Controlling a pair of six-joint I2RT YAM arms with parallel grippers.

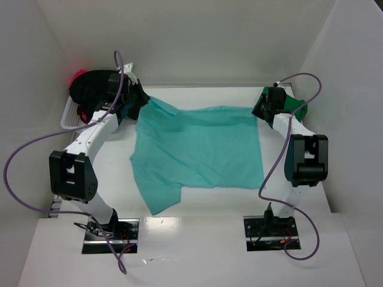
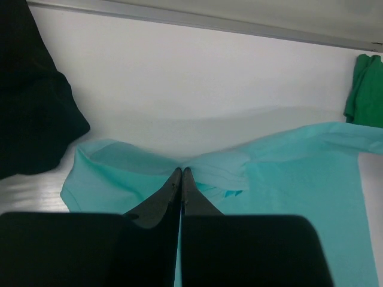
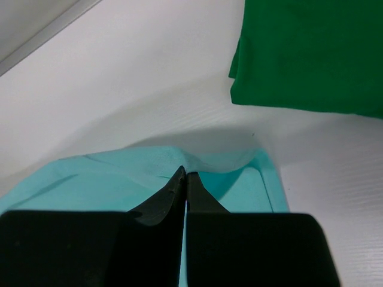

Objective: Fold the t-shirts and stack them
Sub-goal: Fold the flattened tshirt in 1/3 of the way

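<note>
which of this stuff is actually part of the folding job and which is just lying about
Part of the job:
light teal t-shirt, pinched at its far edge by the left gripper and the right gripper
dark green t-shirt
black t-shirt
red-pink t-shirt

Just lying about:
white basket by the black t-shirt

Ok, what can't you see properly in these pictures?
- Red-pink shirt: top view, mostly buried behind the black shirt.
- Dark green shirt: top view, right arm covers part; right wrist view, frame edge cuts it.
- Teal shirt: pinched bits hidden between the shut fingers, both wrist views.
</note>
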